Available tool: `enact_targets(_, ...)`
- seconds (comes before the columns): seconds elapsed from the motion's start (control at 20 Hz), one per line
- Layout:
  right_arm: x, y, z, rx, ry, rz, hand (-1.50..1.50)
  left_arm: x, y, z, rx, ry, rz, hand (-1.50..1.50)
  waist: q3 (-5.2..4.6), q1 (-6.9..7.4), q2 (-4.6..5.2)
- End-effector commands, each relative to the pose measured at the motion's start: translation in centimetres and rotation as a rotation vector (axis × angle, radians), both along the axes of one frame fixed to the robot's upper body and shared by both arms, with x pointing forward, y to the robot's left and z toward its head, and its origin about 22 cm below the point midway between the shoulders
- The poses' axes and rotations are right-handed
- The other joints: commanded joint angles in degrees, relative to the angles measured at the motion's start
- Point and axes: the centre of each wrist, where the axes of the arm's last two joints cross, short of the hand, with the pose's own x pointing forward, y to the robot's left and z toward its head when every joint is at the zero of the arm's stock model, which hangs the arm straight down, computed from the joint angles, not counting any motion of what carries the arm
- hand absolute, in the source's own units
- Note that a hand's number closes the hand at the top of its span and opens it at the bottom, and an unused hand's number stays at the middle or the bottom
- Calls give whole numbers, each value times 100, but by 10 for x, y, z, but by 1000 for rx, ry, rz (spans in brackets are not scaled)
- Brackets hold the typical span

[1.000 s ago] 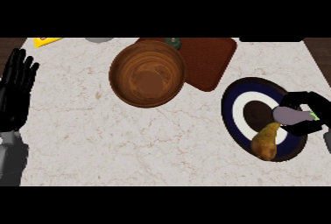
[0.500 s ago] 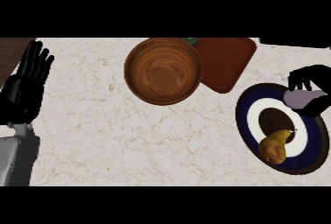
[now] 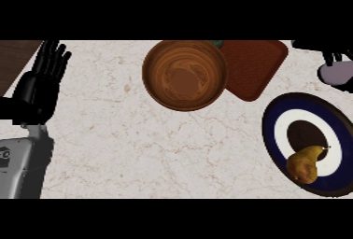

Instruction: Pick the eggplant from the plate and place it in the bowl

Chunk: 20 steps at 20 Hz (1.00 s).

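Note:
My right hand (image 3: 329, 51) shows at the upper right edge, its fingers curled over the pale purple eggplant (image 3: 336, 73), which hangs above the counter beyond the plate. The dark blue and white plate (image 3: 276, 135) lies at the right, with only a yellow-brown pear (image 3: 304, 163) on it. The brown wooden bowl (image 3: 185, 74) stands at top centre, holding nothing I can see. My left hand (image 3: 41, 84) rests open at the left edge, fingers up.
A reddish-brown tray (image 3: 254, 65) lies just right of the bowl, partly tucked behind it. A dark wooden surface (image 3: 14, 60) shows at the upper left corner.
My right hand has lifted the eggplant off the plate and carried it up toward the top right. The whole view has shifted, so the bowl and plate now sit further right.

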Motion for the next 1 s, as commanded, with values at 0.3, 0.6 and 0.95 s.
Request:
enact_targets(0.3,16,-3,76,255,-157,280,150,4,4,4,19,9,34,0,-4,-146,-57)
enact_targets(0.6,37,35,100,465,-82,406,150,7,3,8,16,-3,51,0,-23,-253,-118)
enact_targets(0.95,54,89,128,553,55,513,150,-3,18,-5,10,48,60,0,-40,-405,-213)
